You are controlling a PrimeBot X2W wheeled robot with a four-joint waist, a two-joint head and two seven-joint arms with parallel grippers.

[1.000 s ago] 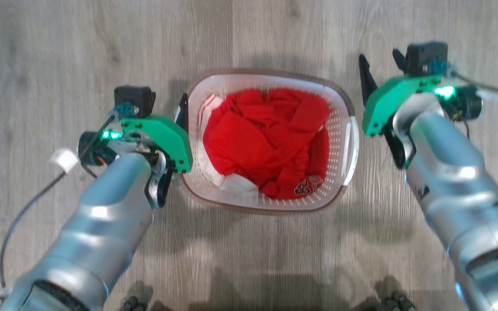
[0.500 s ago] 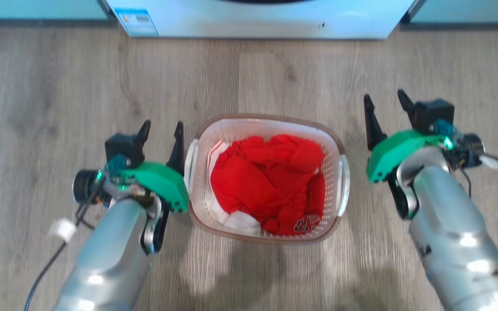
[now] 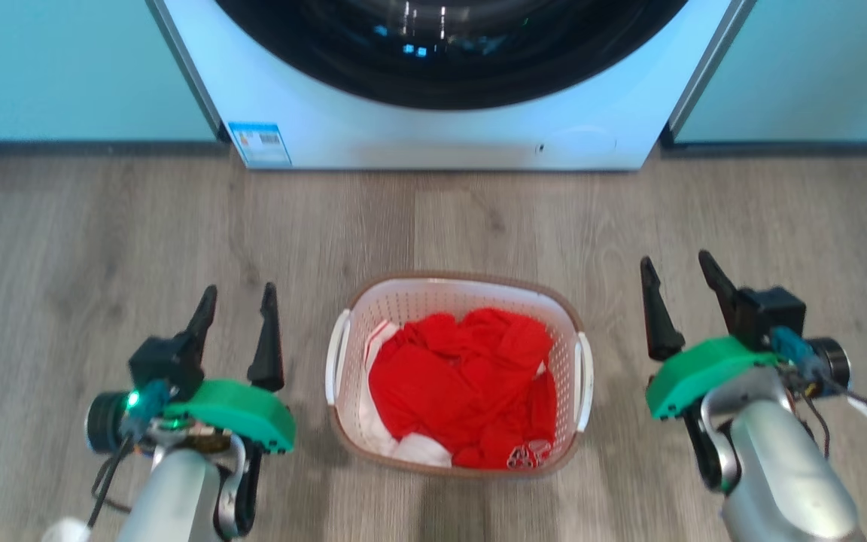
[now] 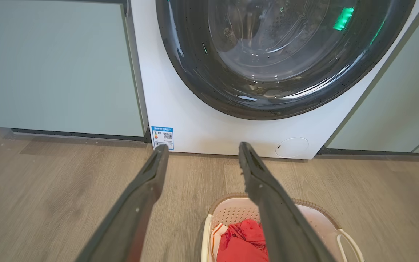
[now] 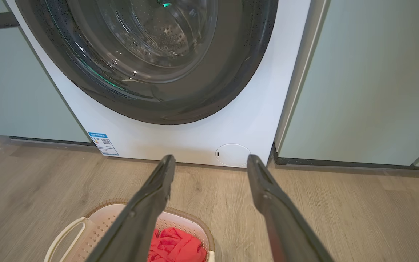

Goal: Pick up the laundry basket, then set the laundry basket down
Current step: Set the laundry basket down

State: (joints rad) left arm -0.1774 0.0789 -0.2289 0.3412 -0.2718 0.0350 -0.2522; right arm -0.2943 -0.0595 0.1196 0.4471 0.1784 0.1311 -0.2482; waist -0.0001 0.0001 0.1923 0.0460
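The laundry basket (image 3: 454, 295), white perforated plastic with a brown rim and white side handles, stands on the wood floor holding red and white clothes (image 3: 463, 376). My left gripper (image 3: 240, 295) hovers open to its left, apart from the handle. On the basket's right, my right gripper (image 3: 676, 267) is open too, with a gap to that handle. The left wrist view has the basket (image 4: 231, 209) at the bottom beneath my left gripper (image 4: 202, 150). In the right wrist view the basket (image 5: 100, 218) lies lower left of my right gripper (image 5: 209, 159). Nothing sits between either pair of fingers.
A white washing machine (image 3: 433, 135) with a dark round door (image 4: 267, 54) stands just beyond the basket. Pale green cabinet fronts (image 3: 65, 68) flank it on both sides. Bare wood floor (image 3: 102, 241) surrounds the basket.
The head camera has tilted up, bringing the washing machine into view. Both arms have risen and drawn away from the basket's sides, the left one off the handle. The basket stays on the floor.
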